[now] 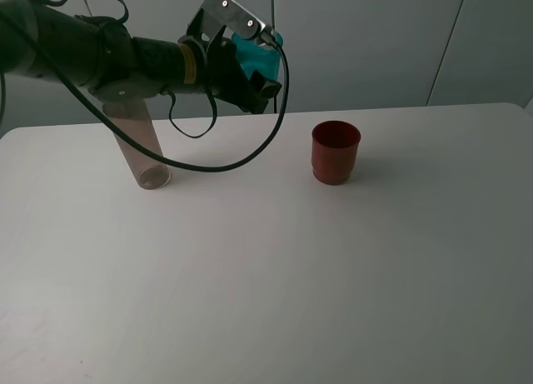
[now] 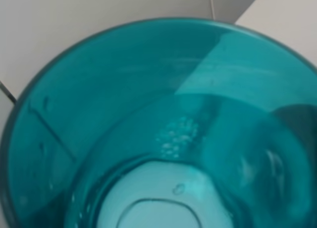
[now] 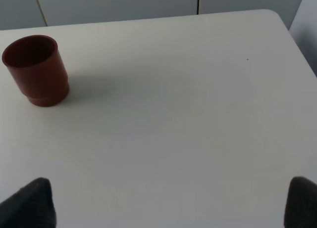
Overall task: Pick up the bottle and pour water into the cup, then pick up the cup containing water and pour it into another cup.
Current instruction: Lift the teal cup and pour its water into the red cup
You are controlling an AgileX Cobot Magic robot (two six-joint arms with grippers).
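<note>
The teal cup (image 1: 260, 57) hangs high above the table's back edge, with my left gripper (image 1: 252, 77) shut on it. In the left wrist view the cup's inside (image 2: 124, 104) fills the picture, with water and small bubbles in it. The red-brown cup (image 1: 336, 152) stands upright on the table, to the right of and below the teal one; it also appears in the right wrist view (image 3: 35, 69). The clear bottle (image 1: 137, 147) stands at the back left, its top hidden behind my left arm. My right gripper (image 3: 163, 208) is open, its fingertips (image 3: 27, 203) wide apart over bare table.
The white table (image 1: 266, 276) stretches toward the front and right. A black cable (image 1: 241, 155) loops down from the left arm to near the tabletop between the bottle and the red-brown cup. A grey wall runs behind the table.
</note>
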